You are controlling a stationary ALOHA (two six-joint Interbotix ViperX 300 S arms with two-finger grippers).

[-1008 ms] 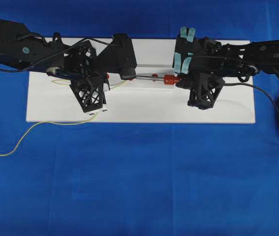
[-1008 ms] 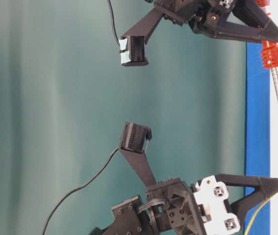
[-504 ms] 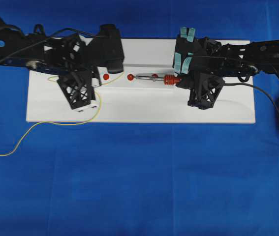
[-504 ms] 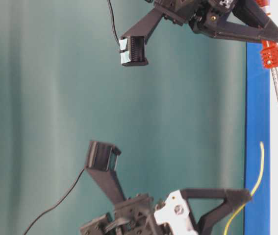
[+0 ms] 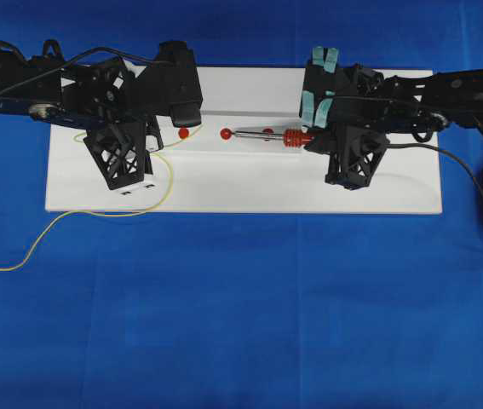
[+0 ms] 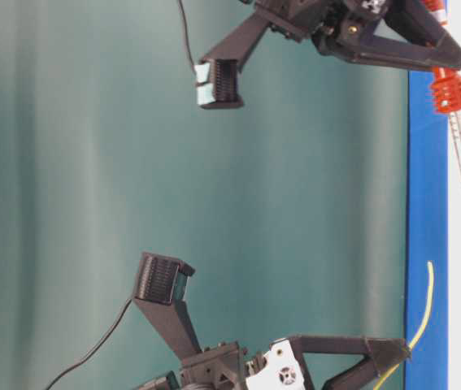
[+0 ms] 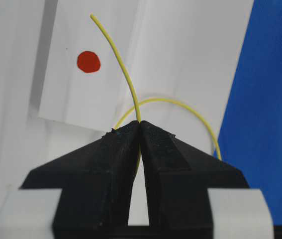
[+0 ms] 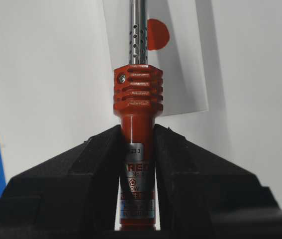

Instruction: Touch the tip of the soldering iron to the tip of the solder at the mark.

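Blue cloth covers the worktop, with one white board lying across its far half, and both arms are over it. One left tool is pinched shut on the solder, a single thin yellow wire whose free end curls up past a red dot; the rest trails off the board's left end onto the cloth. One right tool is clamped on the handle of the one soldering iron, slanting down to the left over the board, tip at a red mark. Three red dots are visible overhead. The risk: that wire is springy and lifted, so its tip may wander off target or brush past the iron sideways. The trailing loop could also snag and tug it.
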